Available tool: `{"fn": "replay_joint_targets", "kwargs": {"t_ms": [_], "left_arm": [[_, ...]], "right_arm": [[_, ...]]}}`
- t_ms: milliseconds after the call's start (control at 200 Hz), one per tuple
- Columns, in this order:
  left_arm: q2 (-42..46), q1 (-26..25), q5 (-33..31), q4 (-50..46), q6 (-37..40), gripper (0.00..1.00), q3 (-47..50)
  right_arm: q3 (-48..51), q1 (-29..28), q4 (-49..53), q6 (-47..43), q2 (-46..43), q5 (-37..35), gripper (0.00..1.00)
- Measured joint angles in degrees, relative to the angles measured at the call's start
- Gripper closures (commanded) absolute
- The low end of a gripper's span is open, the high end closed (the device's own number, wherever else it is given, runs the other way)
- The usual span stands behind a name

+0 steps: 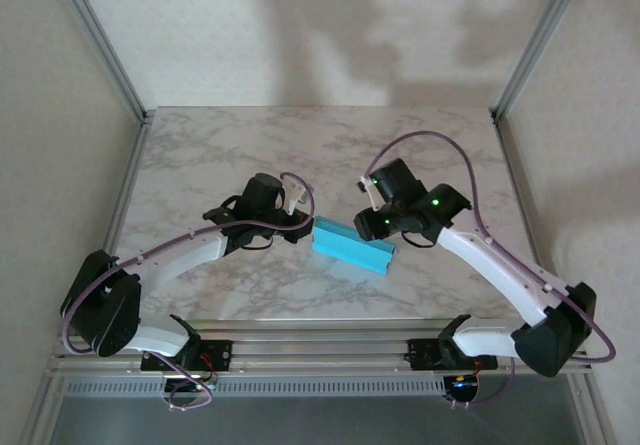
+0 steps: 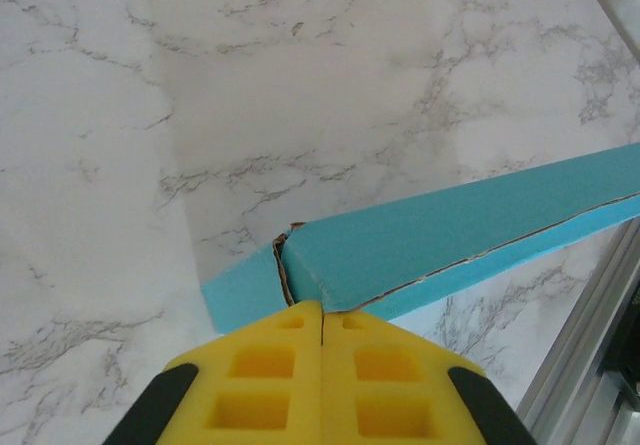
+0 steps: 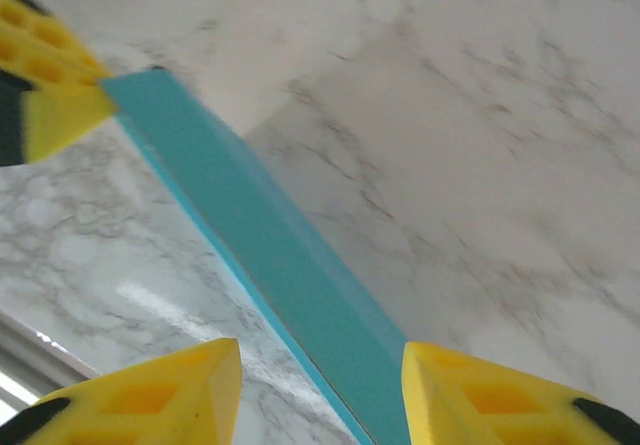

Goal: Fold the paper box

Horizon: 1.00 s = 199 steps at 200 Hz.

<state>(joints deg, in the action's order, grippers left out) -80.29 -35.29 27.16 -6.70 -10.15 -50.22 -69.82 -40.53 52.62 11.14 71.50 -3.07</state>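
The paper box (image 1: 352, 247) is a long turquoise folded piece, lying slantwise at the middle of the marble table. My left gripper (image 2: 322, 305) is shut on the corner of its left end, where a torn-looking brown seam shows beside the paper box (image 2: 450, 230). In the top view the left gripper (image 1: 305, 227) meets that end. My right gripper (image 3: 322, 350) is open, its yellow fingers standing either side of the paper box (image 3: 270, 235) near its right end without touching. The left gripper's fingers (image 3: 50, 95) show at the far end. The right gripper (image 1: 385, 227) sits over the box's right end.
The marble table (image 1: 250, 155) spreads behind and beside the box. Grey frame posts (image 1: 100, 40) stand at the back corners. An aluminium rail (image 1: 320, 350) runs along the near edge by the arm bases.
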Motion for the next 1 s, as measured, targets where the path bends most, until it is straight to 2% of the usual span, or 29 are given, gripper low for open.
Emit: {"fn": "replay_joint_targets", "kwargs": {"t_ms": [120, 385, 996], "left_arm": [[0.02, -0.15, -0.02, -0.50, -0.42, 1.00, -0.20], [0.00, -0.26, -0.02, -3.89, -1.49, 1.00, -1.81], [-0.44, -0.26, -0.22, -7.19, -2.14, 1.00, -3.69]], "right_arm": [[2.67, 2.43, 3.58, 5.11, -3.69, -3.41, 0.65], [8.00, 3.43, 8.55, 10.54, -7.93, -5.33, 0.69], [13.73, 3.80, 2.38, 12.48, -7.23, -3.15, 0.80]]}}
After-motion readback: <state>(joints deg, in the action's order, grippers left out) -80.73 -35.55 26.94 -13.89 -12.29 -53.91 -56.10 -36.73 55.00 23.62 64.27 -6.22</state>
